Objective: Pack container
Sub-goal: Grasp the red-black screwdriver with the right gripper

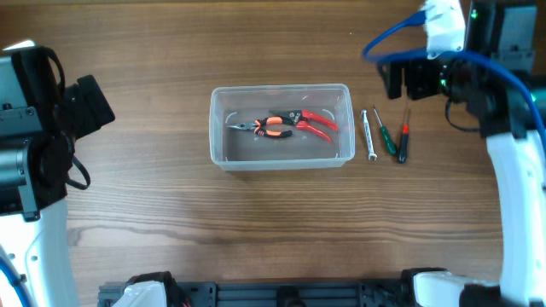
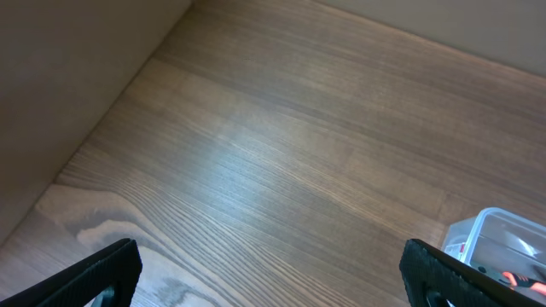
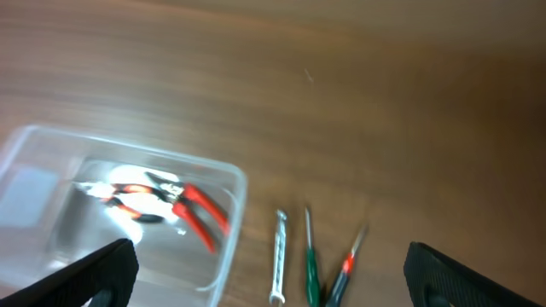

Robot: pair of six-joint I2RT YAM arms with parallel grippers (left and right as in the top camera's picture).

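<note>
The clear rectangular plastic container (image 1: 279, 88) sits mid-way across the brown wooden table (image 1: 256, 222). It already holds orange-and-black-handled pliers (image 1: 266, 127) and red-handled cutters (image 1: 314, 121). Just right of the container three slim tools lie side by side: a silver metal wrench (image 1: 369, 136) nearest it, then a green-handled screwdriver (image 1: 386, 139), then a red-and-black-handled screwdriver (image 1: 403, 145).

The right gripper (image 1: 408, 78) hovers off the container's far right corner, its jaws spread wide and empty. The left gripper (image 2: 269, 273) waits well left of the container, its jaws likewise released.

The next step is probably to fetch one of these tools. The jaws should turn across the shaft and come straight down over the outermost handle. Taking that one keeps a finger from wedging between neighbours. The grip should close on the thick handle, not the thin shaft, and the tool should clear the container's rim before release
</note>
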